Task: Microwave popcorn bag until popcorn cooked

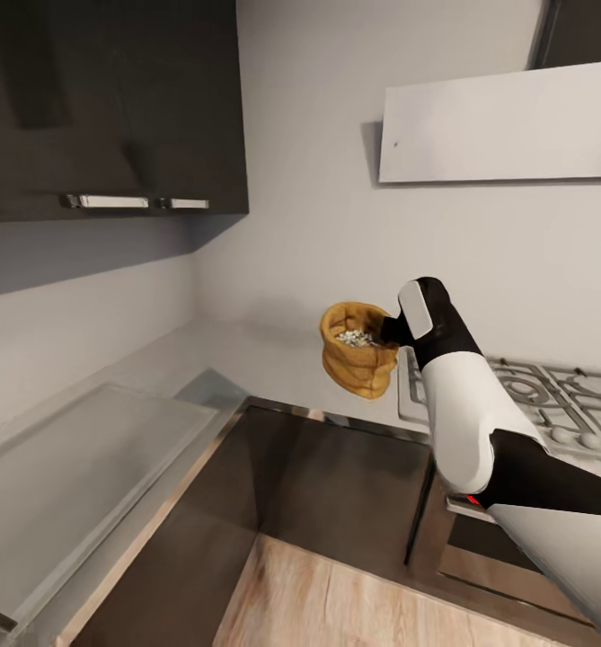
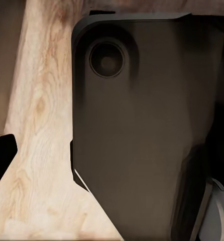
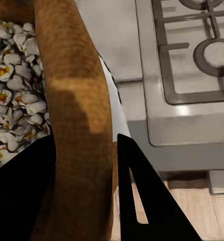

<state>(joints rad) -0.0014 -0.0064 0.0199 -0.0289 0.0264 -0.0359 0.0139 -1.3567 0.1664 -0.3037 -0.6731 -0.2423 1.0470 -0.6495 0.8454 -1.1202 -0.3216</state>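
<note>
Right wrist: popcorn bag rim pinched in right gripper.

Thick tan-brown rolled rim running between two black fingers, one inside the bag, one outside, both pressed against it. Popcorn heaped inside, whitish puffed pieces with yellow-orange centres. Beyond the bag, grey gas hob with grates and a round burner ring, set in a shiny grey countertop. Pale wood floor past the counter edge.
</note>
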